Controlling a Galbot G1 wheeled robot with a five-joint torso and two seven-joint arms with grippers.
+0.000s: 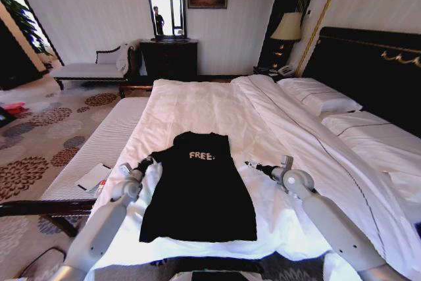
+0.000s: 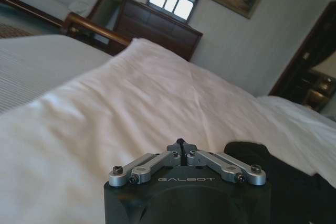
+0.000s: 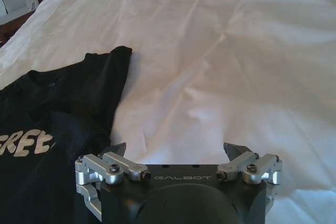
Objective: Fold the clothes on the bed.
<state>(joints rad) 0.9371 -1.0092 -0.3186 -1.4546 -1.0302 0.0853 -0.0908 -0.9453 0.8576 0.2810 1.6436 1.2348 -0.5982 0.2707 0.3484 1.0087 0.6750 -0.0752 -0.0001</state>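
Observation:
The clothes, a black T-shirt point(image 1: 197, 192) with white "FREE" lettering, lie flat on the white duvet of the bed point(image 1: 197, 103), collar toward the far end and left sleeve drawn out to the left. My left gripper point(image 1: 146, 162) sits at the shirt's left sleeve edge. In the left wrist view this gripper point(image 2: 180, 142) is shut on the sleeve's edge, over the duvet, the rest of the shirt point(image 2: 299, 187) beside it. My right gripper point(image 1: 251, 164) hovers just off the shirt's right shoulder. In the right wrist view it point(image 3: 176, 150) stands open over white duvet, next to the shirt point(image 3: 63, 124).
Pillows point(image 1: 325, 100) and a dark headboard point(image 1: 368, 64) run along the right. A striped pad point(image 1: 99, 143) with a white card point(image 1: 93, 177) borders the bed's left side. A chaise bench point(image 1: 92, 69), dresser point(image 1: 170, 57) and lamp point(image 1: 287, 27) stand by the far wall.

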